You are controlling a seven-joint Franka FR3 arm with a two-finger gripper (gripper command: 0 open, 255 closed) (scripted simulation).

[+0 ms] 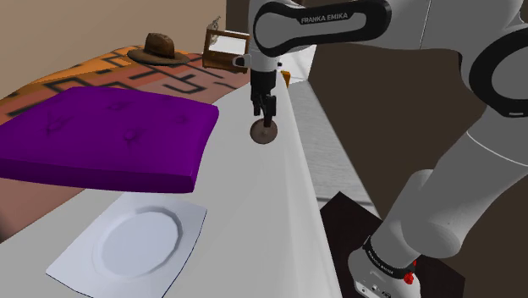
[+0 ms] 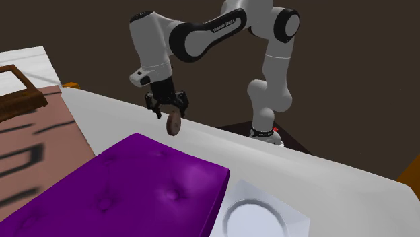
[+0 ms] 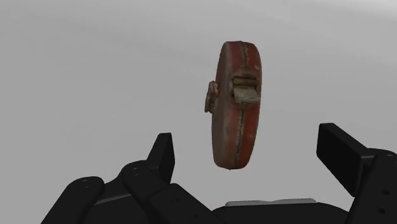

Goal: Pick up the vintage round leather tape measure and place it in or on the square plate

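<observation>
The round tape measure (image 3: 234, 105) is a reddish-brown disc turned on edge, with a small metal tab on its rim. It sits between my gripper's (image 3: 248, 143) two black fingers, which stand wide apart and do not touch it. In the shoulder view the tape measure (image 1: 264, 133) is just below the open gripper (image 1: 266, 114), over the white surface near its right edge. The second exterior view shows the tape measure (image 2: 173, 122) under the gripper (image 2: 167, 108) too. The white square plate (image 1: 76, 262) lies on the surface nearer the camera, well apart from the gripper, and appears again as the plate (image 2: 296, 219).
A thick purple cushion (image 1: 110, 135) lies left of the gripper and beyond the plate in the shoulder view and overhangs the white surface; the cushion (image 2: 134, 195) is also seen from the other side. A brown hat (image 1: 158, 46) and a wooden frame (image 1: 224, 46) sit farther back. The white surface (image 1: 279, 220) drops off at its right edge.
</observation>
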